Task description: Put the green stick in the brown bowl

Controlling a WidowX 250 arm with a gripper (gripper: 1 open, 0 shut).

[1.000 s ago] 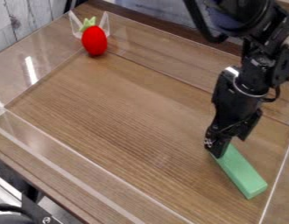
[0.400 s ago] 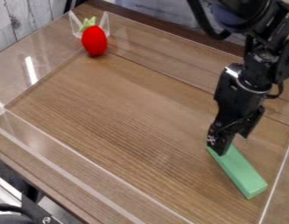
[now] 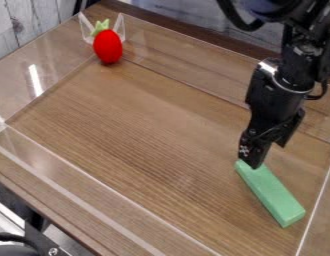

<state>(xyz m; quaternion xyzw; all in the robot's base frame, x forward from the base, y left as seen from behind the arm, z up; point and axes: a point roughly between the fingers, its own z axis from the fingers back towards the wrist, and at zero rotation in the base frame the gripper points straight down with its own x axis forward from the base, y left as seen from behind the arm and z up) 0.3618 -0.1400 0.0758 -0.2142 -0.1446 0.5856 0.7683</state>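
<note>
Looks like a robotics lab bench: a wood-grain surface (image 3: 141, 120) fenced by a low clear acrylic wall (image 3: 34, 150), whitewashed planks (image 3: 28, 20) at eleven o'clock, black cables (image 3: 241, 25) looping at one o'clock, and toy props, a red strawberry toy (image 3: 108, 44) at eleven.

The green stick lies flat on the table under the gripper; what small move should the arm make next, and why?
Probably lower the gripper onto the green stick and close on it. The stick lies flat on the table, apparently not held, with the gripper just above its far end. No brown bowl is in view, so grasping comes first.
</note>
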